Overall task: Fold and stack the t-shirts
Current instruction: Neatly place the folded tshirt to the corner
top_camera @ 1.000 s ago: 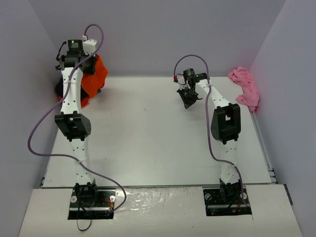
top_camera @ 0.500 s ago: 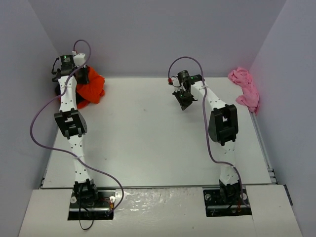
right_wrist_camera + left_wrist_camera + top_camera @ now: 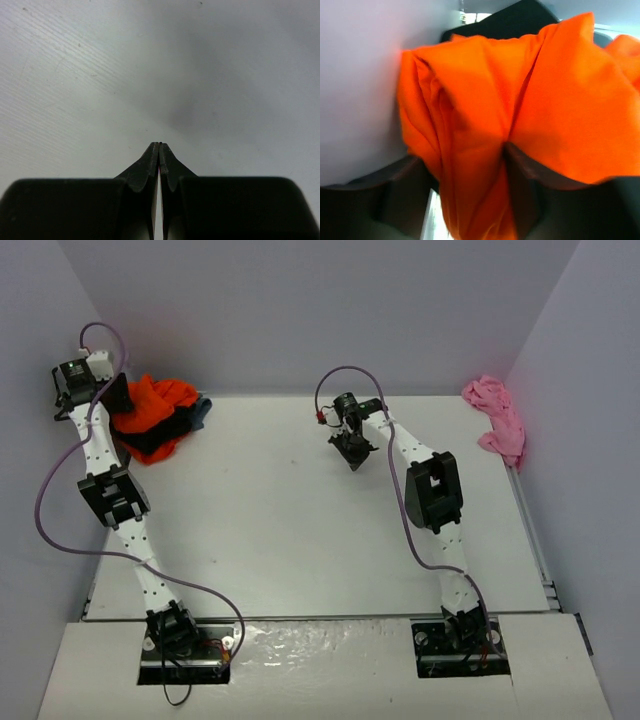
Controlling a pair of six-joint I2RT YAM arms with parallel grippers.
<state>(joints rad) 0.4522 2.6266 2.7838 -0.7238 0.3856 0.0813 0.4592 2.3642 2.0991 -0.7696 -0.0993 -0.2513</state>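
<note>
1. Pale lilac walls point(image 3: 300, 310) close in a white table point(image 3: 300, 540) on three sides. We see both arm bases bolted at its near edge.
2. Our left arm point(image 3: 105, 495) stretches to the far left corner, with a purple cable point(image 3: 50, 500) looping alongside it. Our right arm point(image 3: 432, 490) bends in over the far middle of the table.
3. We find the orange t-shirts point(image 3: 160, 400) bunched in a crumpled heap in the far left corner, against the wall. A black t-shirt point(image 3: 150, 447) shows across the middle of that heap.
4. The pink t-shirt point(image 3: 497, 420) lies crumpled at the far right edge of the table, beside the right wall and well apart from the orange heap.
5. The left gripper point(image 3: 118, 398) sits at the left side of the orange heap. From its wrist view, its dark fingers point(image 3: 395, 195) stand apart with a fold of orange cloth point(image 3: 545, 100) hanging between them. We cannot tell whether that fold is pinched or let go.
6. The right gripper point(image 3: 352, 452) is clenched tight, its two tips pressed together point(image 3: 159, 145) with nothing between them, above bare table.
7. A bit of bluish cloth point(image 3: 203, 412) peeks out at the right side of the orange heap.
</note>
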